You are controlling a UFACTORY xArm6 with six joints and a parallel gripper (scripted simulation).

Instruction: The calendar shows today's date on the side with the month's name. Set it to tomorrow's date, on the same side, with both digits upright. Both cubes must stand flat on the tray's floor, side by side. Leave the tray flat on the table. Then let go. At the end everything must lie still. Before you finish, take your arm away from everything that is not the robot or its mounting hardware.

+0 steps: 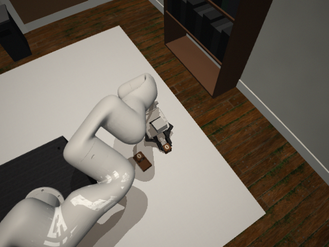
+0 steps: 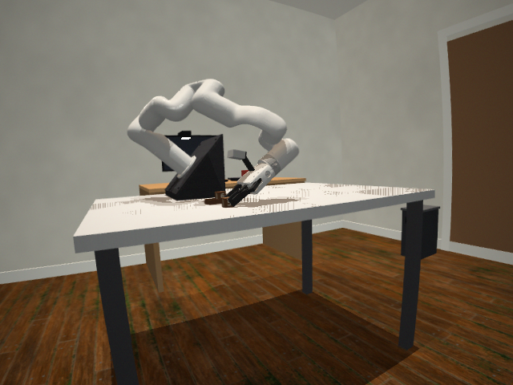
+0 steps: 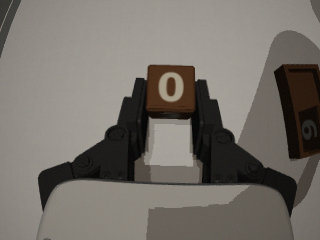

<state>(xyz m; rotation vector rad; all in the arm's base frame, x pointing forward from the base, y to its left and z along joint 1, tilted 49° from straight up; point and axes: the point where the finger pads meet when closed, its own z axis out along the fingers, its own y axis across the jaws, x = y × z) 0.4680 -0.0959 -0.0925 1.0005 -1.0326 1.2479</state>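
Wrist view, frame centre: the gripper (image 3: 171, 96) has its fingers clamped on a brown cube (image 3: 171, 88) showing 0; the tray (image 3: 299, 110) sits at right edge.

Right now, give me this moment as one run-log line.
gripper: shut on cube showing 0 | cube: outside tray, on table | tray: flat, one cube inside

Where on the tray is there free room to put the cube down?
The tray holds one cube at its arm-side end; the other half looks bare. The hand, shut on the 0 cube, sits just beside it.
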